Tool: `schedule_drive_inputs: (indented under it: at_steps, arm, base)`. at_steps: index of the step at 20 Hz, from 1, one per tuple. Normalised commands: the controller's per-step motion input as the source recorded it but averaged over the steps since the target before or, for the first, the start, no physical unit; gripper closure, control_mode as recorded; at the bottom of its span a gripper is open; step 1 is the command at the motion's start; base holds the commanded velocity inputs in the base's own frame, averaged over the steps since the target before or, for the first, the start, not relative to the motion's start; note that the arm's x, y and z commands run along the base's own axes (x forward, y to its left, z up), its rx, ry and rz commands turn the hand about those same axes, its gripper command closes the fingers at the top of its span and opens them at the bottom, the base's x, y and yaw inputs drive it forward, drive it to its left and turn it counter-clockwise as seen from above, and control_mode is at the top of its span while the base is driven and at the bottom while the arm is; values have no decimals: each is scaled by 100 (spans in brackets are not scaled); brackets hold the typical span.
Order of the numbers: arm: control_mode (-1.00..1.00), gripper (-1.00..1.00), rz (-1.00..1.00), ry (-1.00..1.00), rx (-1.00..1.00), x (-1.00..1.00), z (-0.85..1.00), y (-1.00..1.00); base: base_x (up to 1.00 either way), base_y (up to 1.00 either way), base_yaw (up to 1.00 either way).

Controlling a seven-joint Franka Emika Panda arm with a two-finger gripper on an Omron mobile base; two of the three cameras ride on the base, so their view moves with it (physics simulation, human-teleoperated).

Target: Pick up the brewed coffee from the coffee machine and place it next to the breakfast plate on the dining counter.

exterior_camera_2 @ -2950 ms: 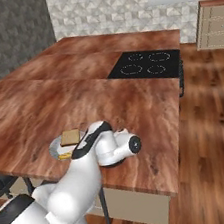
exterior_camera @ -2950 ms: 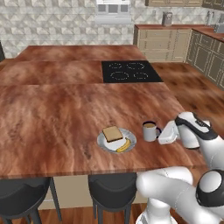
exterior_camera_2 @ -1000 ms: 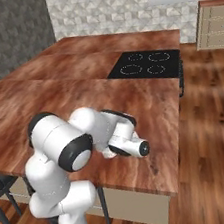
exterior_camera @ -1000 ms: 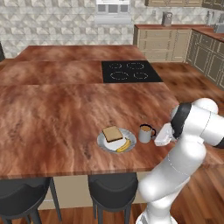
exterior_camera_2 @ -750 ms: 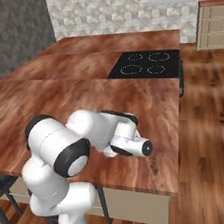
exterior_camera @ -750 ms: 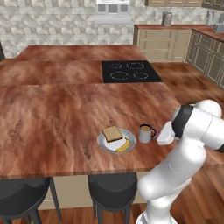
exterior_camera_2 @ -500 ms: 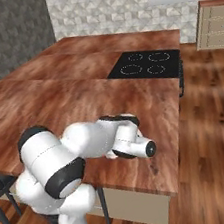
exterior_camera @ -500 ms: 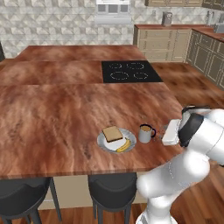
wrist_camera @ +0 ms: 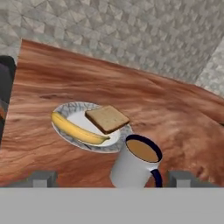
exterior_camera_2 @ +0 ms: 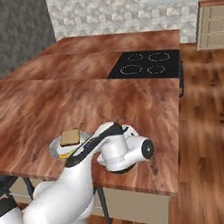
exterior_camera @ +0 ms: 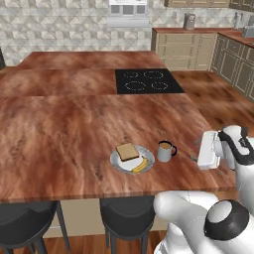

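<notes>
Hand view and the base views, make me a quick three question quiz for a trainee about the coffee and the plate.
1. True or false: the mug stands on the dining counter beside the plate.
2. What lies on the plate? A toast and banana; B an egg; C nothing.
3. Fill in: the gripper is ___, holding nothing.

Key: 1 true; 2 A; 3 open.

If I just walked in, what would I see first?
Probably the breakfast plate with toast and a banana near the front edge of the big wooden dining counter. A mug of coffee stands right beside it, and the robot's open gripper hangs just to the mug's right.
</notes>
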Motion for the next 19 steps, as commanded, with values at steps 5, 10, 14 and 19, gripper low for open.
schedule_drive_inputs:
  at_steps: [5,10,14,19]
  arm:
    - [-100,-100,11,-18,-16,-87,80,24]
    - [-100,-100,6,-25,-13,-71,67,16]
    - [-100,-100,0,-15,-4,-41,33,1]
    - [-100,-100,0,-4,0,-16,38,0]
  base:
    - [0,0,0]
    - [0,0,0]
    - [0,0,0]
    - [0,0,0]
